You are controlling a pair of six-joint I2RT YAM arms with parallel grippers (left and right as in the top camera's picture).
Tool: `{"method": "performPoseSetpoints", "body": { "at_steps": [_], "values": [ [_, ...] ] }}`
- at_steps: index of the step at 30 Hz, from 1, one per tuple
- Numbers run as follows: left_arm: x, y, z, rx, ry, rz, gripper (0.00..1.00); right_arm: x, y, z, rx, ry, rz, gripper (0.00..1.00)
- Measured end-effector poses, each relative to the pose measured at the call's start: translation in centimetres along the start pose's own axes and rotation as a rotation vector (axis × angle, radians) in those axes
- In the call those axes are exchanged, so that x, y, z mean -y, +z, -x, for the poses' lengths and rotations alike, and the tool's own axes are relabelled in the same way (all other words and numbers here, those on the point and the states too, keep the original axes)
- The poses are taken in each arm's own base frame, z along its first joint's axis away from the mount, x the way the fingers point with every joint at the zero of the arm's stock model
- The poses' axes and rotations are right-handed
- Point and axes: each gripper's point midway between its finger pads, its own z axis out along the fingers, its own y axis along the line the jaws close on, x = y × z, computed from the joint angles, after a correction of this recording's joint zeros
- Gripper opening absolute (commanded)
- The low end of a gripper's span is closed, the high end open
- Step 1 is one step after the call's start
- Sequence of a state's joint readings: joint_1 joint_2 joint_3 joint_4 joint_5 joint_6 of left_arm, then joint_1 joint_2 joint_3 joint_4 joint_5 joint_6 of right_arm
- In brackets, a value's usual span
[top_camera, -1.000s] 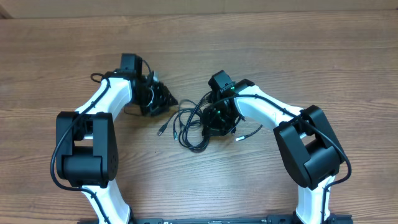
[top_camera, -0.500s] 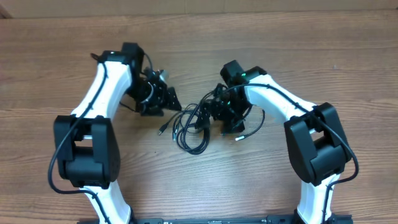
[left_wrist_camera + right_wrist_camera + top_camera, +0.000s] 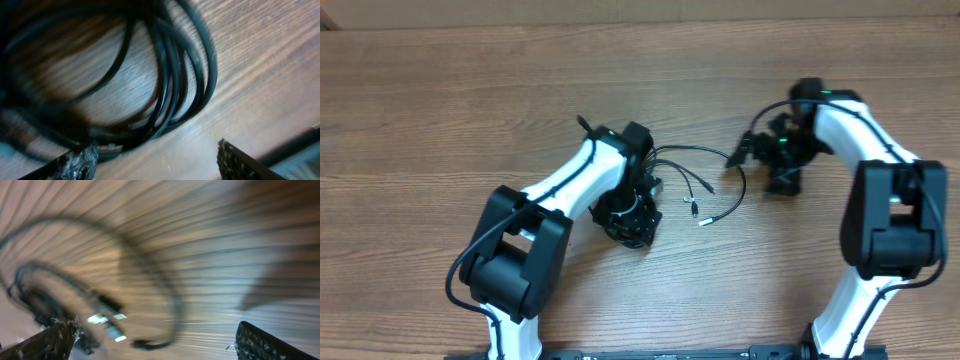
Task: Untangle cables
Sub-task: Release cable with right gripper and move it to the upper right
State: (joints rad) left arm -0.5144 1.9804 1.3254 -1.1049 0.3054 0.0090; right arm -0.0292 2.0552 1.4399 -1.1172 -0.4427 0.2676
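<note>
Over the middle of the table, the left gripper is now hanging above the coiled part of the cables, having swung in from the left within the last second. Its fingers are standing wide apart with nothing between them. Off to the right, the right gripper is sitting well clear of the bundle it was working in a second ago. Its jaws are gaping empty too, so it is apparently done letting go. Loose strands and silver-tipped plug ends are trailing rightward from the coil, spreading wider than before. That is suggesting partial progress: the tangle is loosening, though the coil is staying bunched under the left arm.
</note>
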Motion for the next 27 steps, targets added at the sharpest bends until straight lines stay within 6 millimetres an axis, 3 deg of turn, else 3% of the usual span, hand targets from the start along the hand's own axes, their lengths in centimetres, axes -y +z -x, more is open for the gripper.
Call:
{"method": "performPoseSetpoints", "body": {
  "at_steps": [5, 7, 12, 20, 27],
  "values": [
    [0.8, 1.2, 1.9, 0.101, 0.075, 0.017, 0.79, 6.0, -1.9, 2.4, 0.073, 0.147, -0.023, 1.00],
    [0.9, 1.1, 2.4, 0.129, 0.084, 0.017, 0.77, 6.8, -2.1, 2.5, 0.080, 0.180, -0.009, 1.00],
    [0.8, 1.2, 2.4, 0.131, 0.084, 0.017, 0.80, 6.7, -2.2, 3.2, 0.124, 0.201, 0.007, 1.00],
    [1.0, 1.1, 2.5, 0.137, 0.088, 0.013, 0.80, 5.5, -3.5, 7.8, 0.316, 0.115, 0.058, 1.00],
    [1.0, 1.1, 2.7, 0.147, 0.091, 0.013, 0.80, 5.1, -4.2, 9.8, 0.403, 0.074, 0.070, 1.00]
  ]
}}
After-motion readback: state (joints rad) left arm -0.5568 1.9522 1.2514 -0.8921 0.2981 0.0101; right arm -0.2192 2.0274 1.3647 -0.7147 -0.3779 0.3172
